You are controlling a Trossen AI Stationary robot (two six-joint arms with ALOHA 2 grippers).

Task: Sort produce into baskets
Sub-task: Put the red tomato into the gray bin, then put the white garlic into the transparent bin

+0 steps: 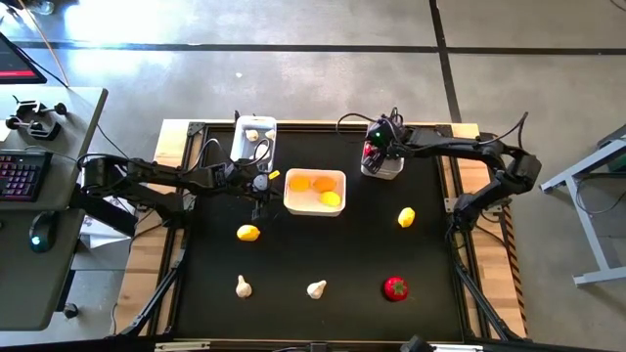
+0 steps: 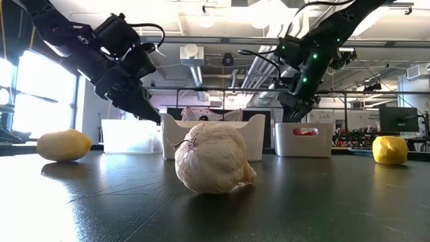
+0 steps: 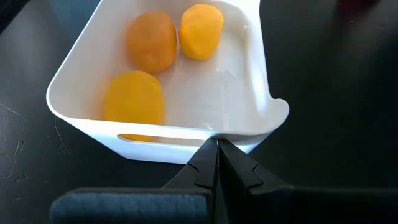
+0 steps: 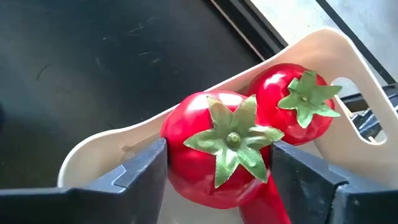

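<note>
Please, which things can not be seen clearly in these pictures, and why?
- Right bin, high view: the right gripper covers it, so its contents cannot be counted there.
- Right wrist view: whether the fingers touch the near tomato is unclear.
- Left bin, high view: its contents are too small to count.
- Middle bin, low view: the garlic in front hides much of it.
- Low view: the right gripper's fingertips are hidden behind its bin.

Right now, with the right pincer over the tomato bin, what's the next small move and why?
Probably lift the right pincer straight up. Its fingers stand spread either side of a red fruit that sits inside the white bin beside another, so the drop looks done. One red fruit lies on the table.
</note>
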